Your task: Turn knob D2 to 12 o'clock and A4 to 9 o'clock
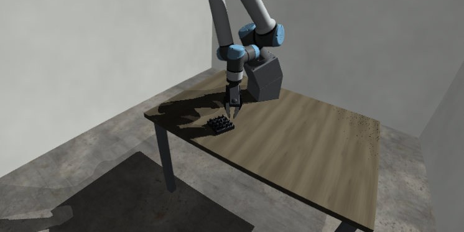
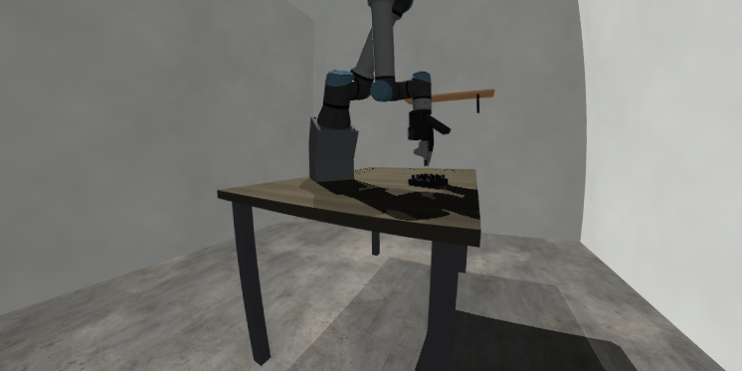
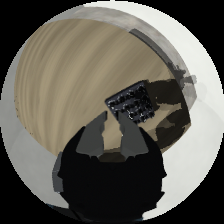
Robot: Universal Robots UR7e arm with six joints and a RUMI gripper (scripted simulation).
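Note:
The knob box [image 1: 221, 124] [image 2: 428, 180] [image 3: 131, 104] is a small black block with rows of small knobs. It lies flat near the table's edge, in the arm's shadow. The knob marks and positions are too small to read. My gripper [image 1: 232, 116] [image 2: 427, 162] [image 3: 112, 111] points straight down and hangs a short way above the box, over its side nearest the arm's base. Its two fingers stand a little apart with nothing between them. They touch no knob.
The wooden table [image 1: 292, 139] [image 2: 270, 197] [image 3: 65, 75] carries the arm's grey pedestal [image 1: 264, 78] [image 2: 332, 152] behind the box. A wooden shelf [image 2: 457, 95] hangs on the far wall. The table's edge runs close by the box.

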